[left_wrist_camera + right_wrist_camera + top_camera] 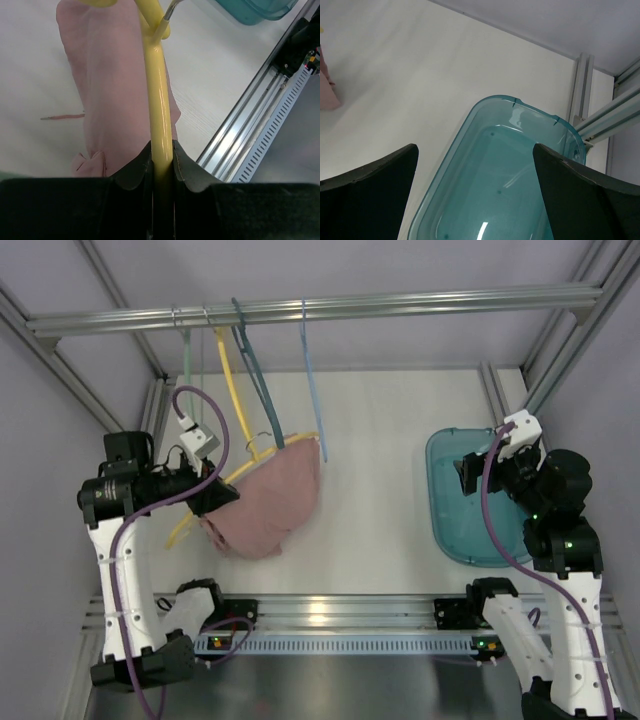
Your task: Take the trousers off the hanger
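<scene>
Wrist view — left gripper pinching hanger, trousers draped

The left gripper is clamped on the yellow hanger. Its two black fingers press the bar from either side. The bar runs straight up and away from the fingertips, then forks near the top, where a thin metal hook leaves it. The dusty-pink trousers hang behind the bar and spread mostly to the left of the fingers, with a folded edge just above the left finger. Beyond them lies the white table. A slotted aluminium rail runs diagonally to the right of the fingers. A corner of a teal plastic tub shows far up on the right.
</scene>
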Motion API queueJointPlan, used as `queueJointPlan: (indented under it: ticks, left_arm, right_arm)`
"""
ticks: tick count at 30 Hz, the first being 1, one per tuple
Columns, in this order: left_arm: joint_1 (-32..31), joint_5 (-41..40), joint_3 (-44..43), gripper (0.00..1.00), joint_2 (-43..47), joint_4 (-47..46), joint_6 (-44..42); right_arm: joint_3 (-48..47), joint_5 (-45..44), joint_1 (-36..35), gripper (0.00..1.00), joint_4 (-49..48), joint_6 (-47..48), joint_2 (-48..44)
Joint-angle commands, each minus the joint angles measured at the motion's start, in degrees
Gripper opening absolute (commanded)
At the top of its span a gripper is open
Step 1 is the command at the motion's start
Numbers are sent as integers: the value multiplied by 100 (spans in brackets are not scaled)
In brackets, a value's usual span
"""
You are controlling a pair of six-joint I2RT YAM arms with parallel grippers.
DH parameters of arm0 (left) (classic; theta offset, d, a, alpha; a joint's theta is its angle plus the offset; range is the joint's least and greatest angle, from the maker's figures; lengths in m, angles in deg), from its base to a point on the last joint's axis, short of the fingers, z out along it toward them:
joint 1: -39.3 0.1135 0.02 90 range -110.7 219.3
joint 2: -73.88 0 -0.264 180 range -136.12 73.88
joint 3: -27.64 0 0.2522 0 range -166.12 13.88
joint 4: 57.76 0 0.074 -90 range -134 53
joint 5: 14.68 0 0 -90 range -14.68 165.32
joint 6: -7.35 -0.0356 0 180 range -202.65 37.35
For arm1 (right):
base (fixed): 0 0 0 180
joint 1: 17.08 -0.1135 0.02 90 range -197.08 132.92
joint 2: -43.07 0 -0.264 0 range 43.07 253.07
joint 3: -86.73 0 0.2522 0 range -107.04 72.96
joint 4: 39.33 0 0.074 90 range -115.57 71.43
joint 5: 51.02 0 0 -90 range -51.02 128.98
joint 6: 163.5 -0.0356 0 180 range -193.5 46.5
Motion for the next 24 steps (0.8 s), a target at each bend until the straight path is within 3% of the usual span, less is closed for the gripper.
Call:
queueJointPlan:
  ticks: [1, 9, 17, 20, 22, 24]
  left_arm:
    - [-454, 269, 146, 0, 91, 659, -605]
    - [-1272, 303, 270, 0, 294, 659, -1010]
    - [-2396, 734, -413, 0, -760, 659, -905]
    - [-2749, 856, -696, 0, -1243, 510, -616]
    - [-2864, 805, -933, 0, -1341, -147, 77]
    - [-3302, 140, -1083, 0, -1385, -875, 744]
  right_arm:
    - [-349, 54, 69, 99, -62, -38, 44]
    - [-384, 45, 69, 99, -88, -134, 193]
    - [-516, 221, 69, 99, -159, -257, 369]
    - [-551, 230, 69, 99, -167, -328, 387]
    - [-569, 256, 77, 99, -194, -371, 352]
    - [-577, 283, 69, 99, -220, -407, 326]
